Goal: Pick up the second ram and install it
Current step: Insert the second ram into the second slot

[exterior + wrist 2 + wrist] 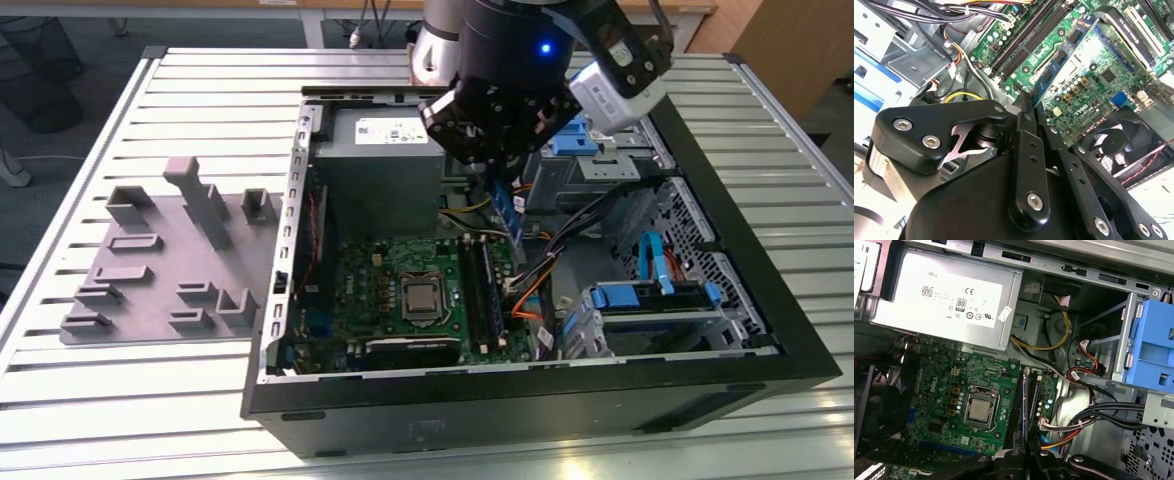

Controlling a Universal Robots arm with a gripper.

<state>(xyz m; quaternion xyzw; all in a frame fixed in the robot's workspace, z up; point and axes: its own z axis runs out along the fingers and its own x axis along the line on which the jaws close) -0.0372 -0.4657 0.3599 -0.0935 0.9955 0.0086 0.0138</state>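
Slatted metal tabletop (160,400) carries an open black computer case (534,400) lying on its side, and on the exterior view's left of it a grey plastic holder tray (160,270) with upright posts. Beyond the table's far edge a floor and pale furniture legs show.

From the exterior view the arm's gripper (497,172) hangs inside the case, above the green motherboard (400,300) and just beside the grey power supply (380,160). Below the black wrist a thin blue-green strip, the second ram (505,208), stands on edge over the long black slots (483,290); how it is gripped is hidden there by the wrist's bulk.

The second wrist view answers that: the black fingers (1026,145) are pressed together on the near end of the second ram (1064,55), whose board with its row of black chips runs away from them, raised above the motherboard (1104,85) and not seated in the slots (1024,40). A black fan (1119,145) sits near the gripper (1026,102).

The first wrist view adds the edge-on look (the stick is a thin dark line): the second ram (1025,405) lines up along the slots (1015,405), beside the silver processor (979,411), with the power supply (949,297), a blue drive bracket (1154,345) and loose cables (1099,415) around.
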